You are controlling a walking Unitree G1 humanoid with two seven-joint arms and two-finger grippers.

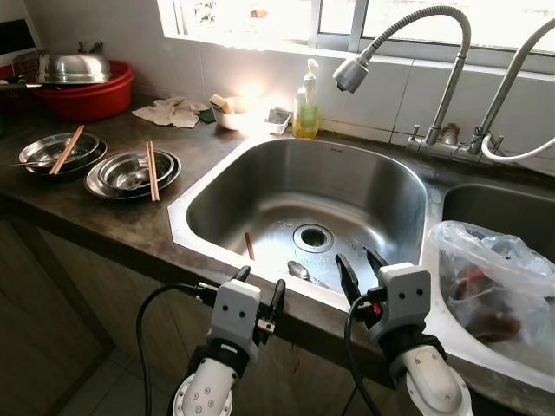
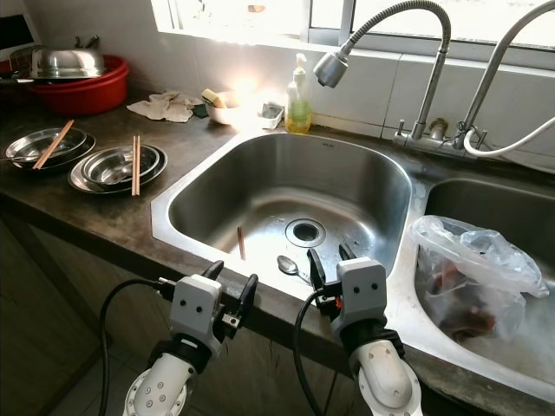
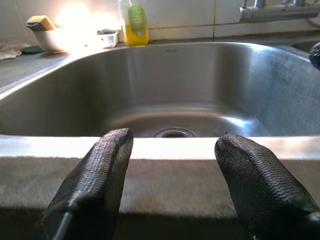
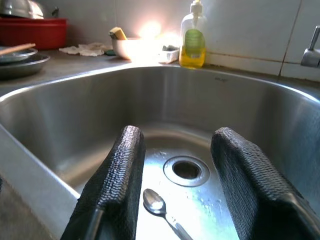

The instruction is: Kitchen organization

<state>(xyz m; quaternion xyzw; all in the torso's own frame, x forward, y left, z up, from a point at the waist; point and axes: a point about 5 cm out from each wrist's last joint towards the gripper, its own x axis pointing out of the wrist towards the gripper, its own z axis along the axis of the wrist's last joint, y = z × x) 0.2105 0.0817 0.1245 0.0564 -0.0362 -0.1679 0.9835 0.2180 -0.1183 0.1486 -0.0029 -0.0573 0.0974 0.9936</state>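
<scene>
Right tool (image 1: 362, 263) wide open above spoon (image 4: 154, 202) in sink (image 1: 217, 186); left tool (image 1: 259, 290) open too. Risk: slipping on wet steel.

A home kitchen. A stainless double sink (image 1: 260, 165) with pull-down faucets (image 1: 408, 43) sits under a window, dish soap bottle (image 1: 306, 104) on the ledge. Steel bowls (image 1: 130, 171) and chopsticks (image 1: 152, 170) rest on the dark counter (image 1: 113, 221).

The wide stainless steel sink basin (image 1: 347, 186) lies open from above; on its floor only a small metal spoon (image 1: 299, 271) and a brown wooden chopstick (image 1: 250, 246) lie near the drain. The curved grey spray faucet (image 1: 408, 43) overhangs the far side. A crumpled clear plastic bag (image 1: 490, 277) crowds the neighbouring right-hand basin.
</scene>
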